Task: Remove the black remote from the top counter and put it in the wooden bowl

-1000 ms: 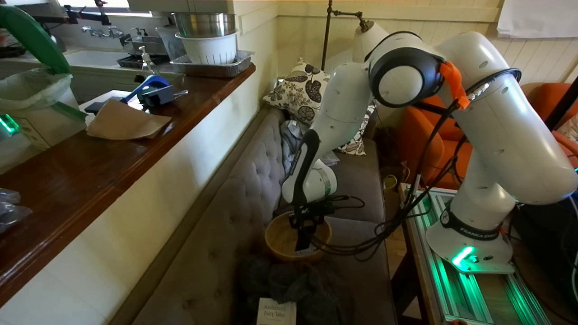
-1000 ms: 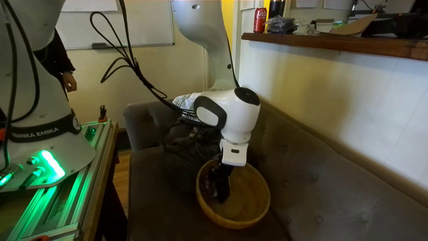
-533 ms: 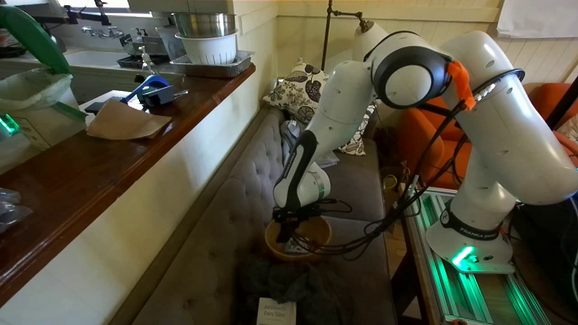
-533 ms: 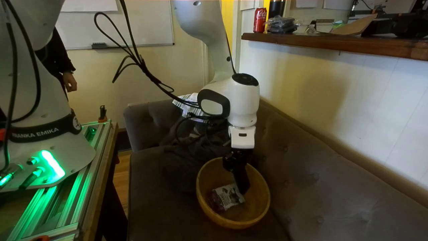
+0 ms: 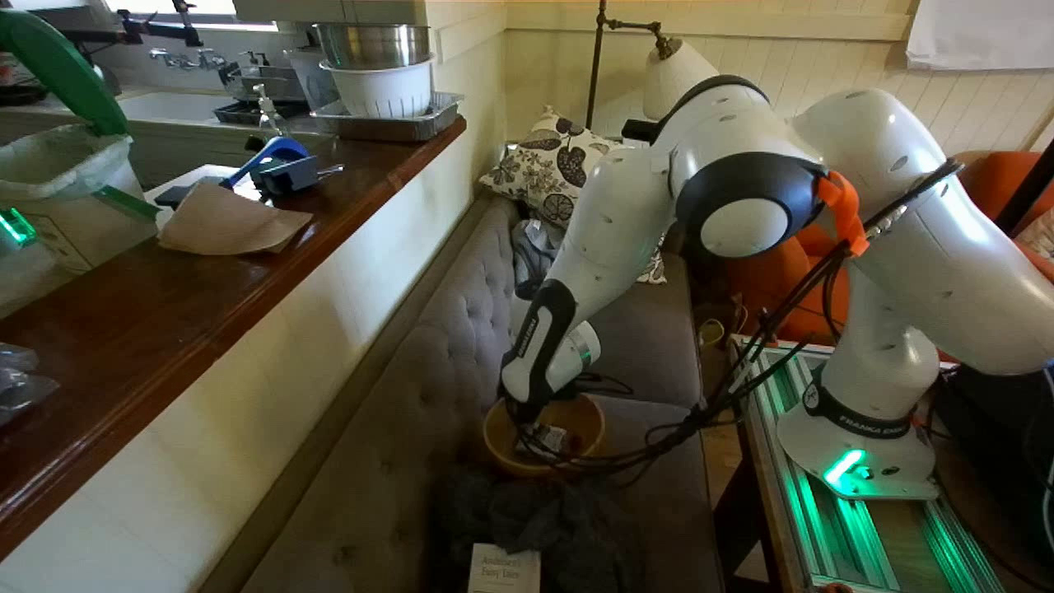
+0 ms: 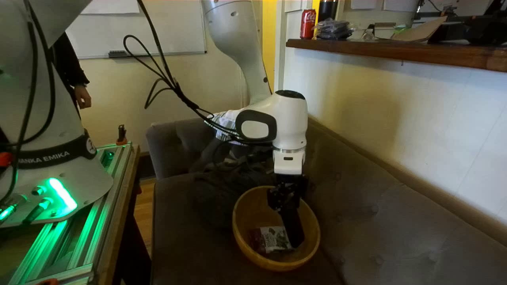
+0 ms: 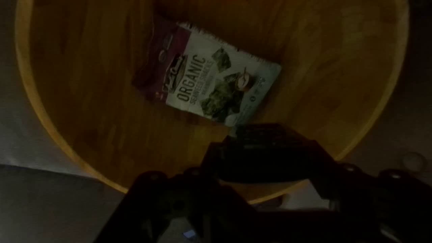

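The wooden bowl sits on the grey couch; it shows in both exterior views and fills most of the wrist view. My gripper points down over the bowl, near its couch-back side. It is shut on the black remote, whose lower end reaches down inside the bowl. In the dark wrist view the remote lies between the two fingers. Whether the remote touches the bowl's bottom I cannot tell. The top counter is reddish-brown and runs above the couch back.
A seaweed snack packet lies in the bowl beside the remote, also in the wrist view. The couch back rises close beside the bowl. Dark cloth and a book lie near it. Cables hang beside the gripper.
My gripper has moved across the bowl towards the couch back with the remote, uncovering the snack packet. In the last half second the remote's lower end has gone deeper into the bowl.
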### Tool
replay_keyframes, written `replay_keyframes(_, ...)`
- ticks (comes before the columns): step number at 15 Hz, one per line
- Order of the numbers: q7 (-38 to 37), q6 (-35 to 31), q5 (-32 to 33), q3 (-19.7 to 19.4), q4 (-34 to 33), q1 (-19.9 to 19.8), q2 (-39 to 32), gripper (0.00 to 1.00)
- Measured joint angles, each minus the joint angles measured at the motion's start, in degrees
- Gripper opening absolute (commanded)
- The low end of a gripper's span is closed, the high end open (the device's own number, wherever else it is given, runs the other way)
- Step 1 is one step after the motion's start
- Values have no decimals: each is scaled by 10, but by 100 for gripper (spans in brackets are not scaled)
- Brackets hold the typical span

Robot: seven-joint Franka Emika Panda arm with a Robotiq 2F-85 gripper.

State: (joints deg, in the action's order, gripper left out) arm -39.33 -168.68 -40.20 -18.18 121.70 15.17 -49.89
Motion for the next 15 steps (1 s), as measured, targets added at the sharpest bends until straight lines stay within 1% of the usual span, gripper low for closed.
replay_keyframes(2, -42, 27, 44, -30, 0, 23, -10, 39)
replay_keyframes(4, -77, 48, 87, -41, -3, 29, -15, 39)
replay_keyframes(5, -93, 60, 108, -42, -6, 28, -16, 89)
replay_keyframes(6, -105, 79, 129, -42, -11, 27, -16, 91)
replay_keyframes(7, -112, 107, 151, -40, -18, 25, -16, 98)
replay_keyframes(8, -114, 136, 171, -37, -26, 21, -15, 100)
replay_keyframes(11, -115, 214, 215, -19, -50, 2, -9, 100)
replay_keyframes(13, -112, 260, 233, -4, -60, -16, 2, 100)
replay_keyframes(15, -93, 312, 243, 15, -63, -41, 20, 100)
